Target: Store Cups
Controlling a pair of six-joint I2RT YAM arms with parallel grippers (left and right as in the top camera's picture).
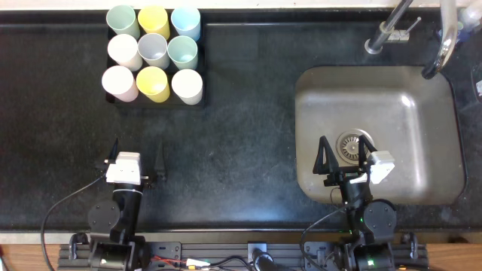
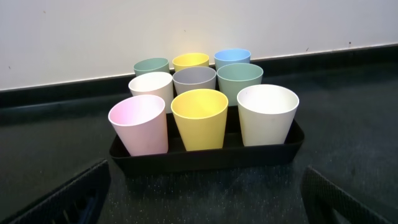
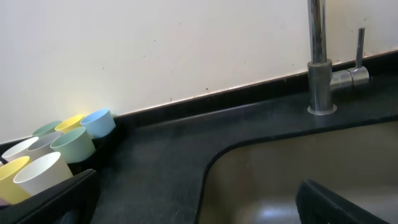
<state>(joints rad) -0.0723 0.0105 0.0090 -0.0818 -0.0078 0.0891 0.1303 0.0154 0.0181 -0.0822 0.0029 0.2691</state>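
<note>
Apparently stored, nine cups (image 1: 154,54) stand upright, packed in the black tray (image 2: 205,158) far left on the worktop (image 1: 241,128); left gripper (image 1: 138,148) and right gripper (image 1: 344,144) rest near, fingers (image 1: 114,153) spread, empty.

Counter (image 1: 241,135): tray (image 1: 155,105) at the far left, close to the wall (image 2: 186,25) behind, holding nine cups (image 1: 154,50) upright in three rows of three. Sink (image 1: 422,113) set into the counter at the right, drain (image 1: 352,147) toward its front left, faucet (image 1: 388,30) on the counter behind it. Left gripper (image 1: 138,144) before the tray and well apart from it; right gripper (image 1: 344,143) over the sink, by the drain.
</note>
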